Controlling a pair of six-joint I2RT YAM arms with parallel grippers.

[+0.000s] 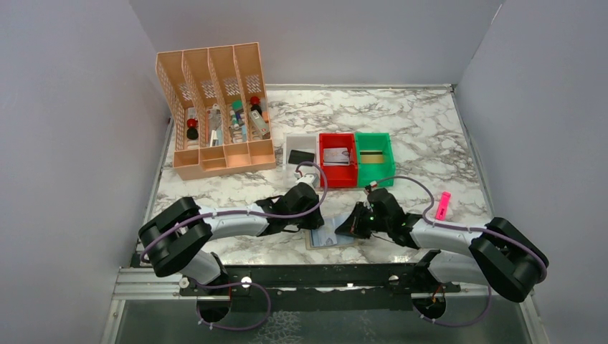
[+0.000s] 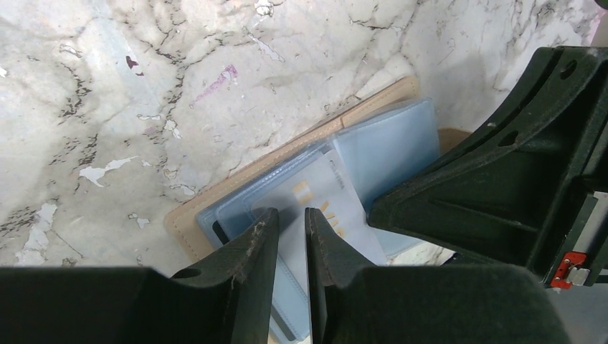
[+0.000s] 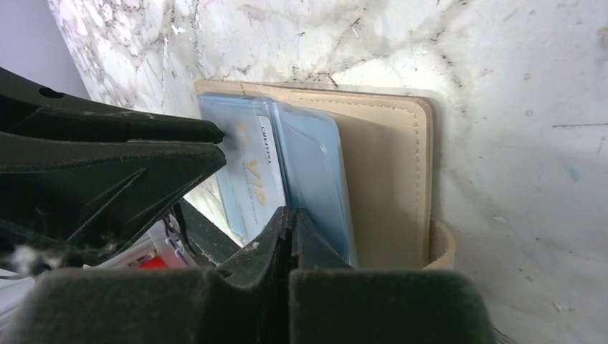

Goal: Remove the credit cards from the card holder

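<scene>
The card holder (image 1: 331, 239) lies open near the table's front edge, tan border with blue-grey panels (image 2: 391, 143) (image 3: 387, 165). A pale silver-grey card with gold lettering (image 2: 337, 197) (image 3: 251, 179) sticks partly out of a pocket. My left gripper (image 1: 313, 223) (image 2: 290, 213) is over this card, jaws a narrow gap apart, tips at the card. My right gripper (image 1: 351, 226) (image 3: 290, 213) is shut, its tip on the holder's blue panel. A black card (image 1: 301, 155), a silver-grey card (image 1: 337, 156) and a gold-and-dark striped card (image 1: 371, 155) lie in the bins.
White (image 1: 290, 143), red (image 1: 337, 177) and green (image 1: 376, 174) bins stand in a row behind the grippers. An orange slotted organizer (image 1: 215, 107) stands at the back left. A pink marker (image 1: 442, 206) lies to the right. Grey walls enclose the table.
</scene>
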